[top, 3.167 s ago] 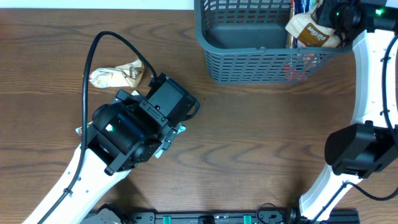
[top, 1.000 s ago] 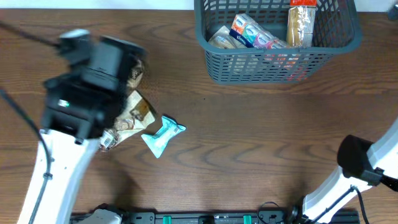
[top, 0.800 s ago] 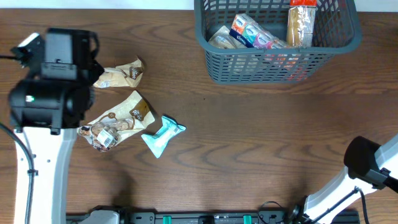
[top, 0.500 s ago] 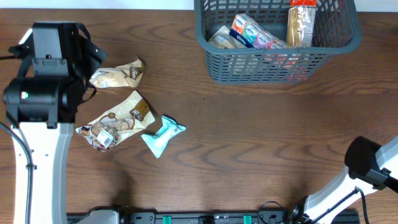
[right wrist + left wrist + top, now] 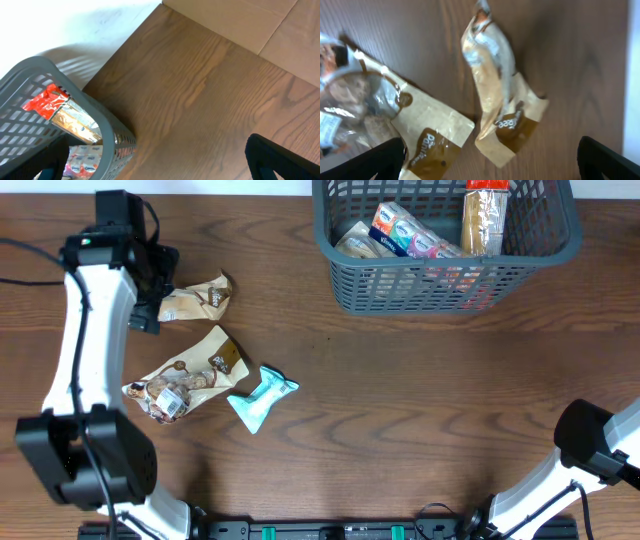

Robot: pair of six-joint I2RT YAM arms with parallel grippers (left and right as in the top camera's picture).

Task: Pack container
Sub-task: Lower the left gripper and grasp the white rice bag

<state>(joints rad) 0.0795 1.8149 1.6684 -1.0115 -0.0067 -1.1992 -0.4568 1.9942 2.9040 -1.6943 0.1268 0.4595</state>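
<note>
The grey-blue mesh container (image 5: 440, 280) stands at the top right and holds a blue-and-white multipack (image 5: 405, 232), a tan packet (image 5: 355, 245) and a red-topped gold packet (image 5: 484, 220). Left on the table lie a small tan packet (image 5: 195, 298), a larger tan-and-clear snack packet (image 5: 185, 375) and a teal packet (image 5: 262, 397). My left gripper (image 5: 158, 288) hovers open just left of the small tan packet (image 5: 495, 100), nothing between its fingers (image 5: 375, 160). My right gripper (image 5: 157, 165) is open and empty beside the container's corner (image 5: 95, 115).
Bare wooden table lies between the loose packets and the container. The right arm's base (image 5: 600, 450) sits at the bottom right. A cable (image 5: 30, 250) trails at the far left. In the right wrist view a white wall (image 5: 75, 25) and cardboard (image 5: 260, 25) border the table.
The left arm has swung from over the loose packets to the upper left, its gripper now beside the small tan packet. The right gripper has left the container and the overhead view.
</note>
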